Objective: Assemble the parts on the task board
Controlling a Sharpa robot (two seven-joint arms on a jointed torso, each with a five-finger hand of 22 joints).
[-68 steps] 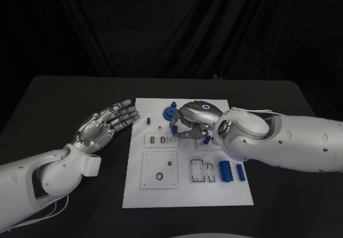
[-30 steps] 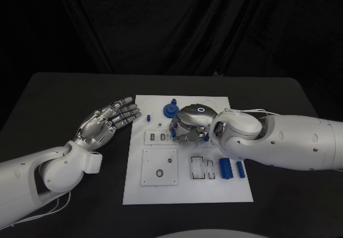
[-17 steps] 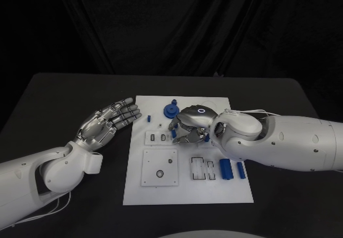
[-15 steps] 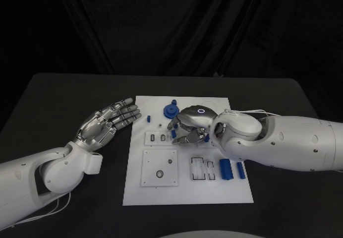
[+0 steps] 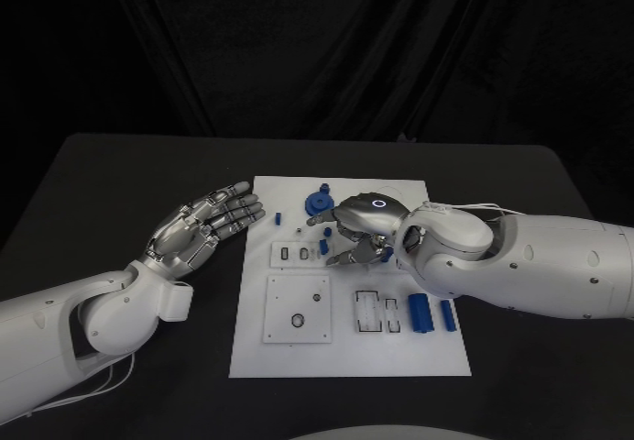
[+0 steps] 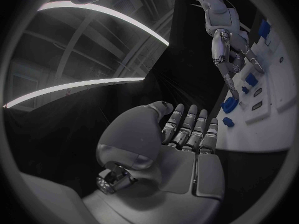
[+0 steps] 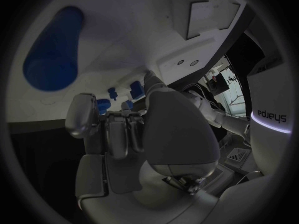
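The white task board (image 5: 346, 353) lies mid-table. My right hand (image 5: 356, 229) hovers low over its upper middle with its fingers curled down. Its fingertips (image 5: 346, 258) are close to small blue parts (image 5: 325, 246) by a white slotted block (image 5: 296, 255); whether they hold one is hidden. A blue gear-like part (image 5: 319, 202) stands just behind the hand. My left hand (image 5: 198, 226) is flat and empty beside the board's left edge. In the left wrist view, the left hand (image 6: 184, 149) faces the board (image 6: 277, 109) and the right hand (image 6: 224, 45).
Two blue cylinders (image 5: 420, 313) lie at the board's right. Beside them is a white frame block (image 5: 377, 313), and a larger white plate (image 5: 298, 312) sits further left. A small blue peg (image 5: 278, 218) stands near the left hand's fingertips. Black table surrounds the board.
My right hand has moved a little sideways over the board and its thumb now reaches out towards the small blue parts. The left hand has stayed still.
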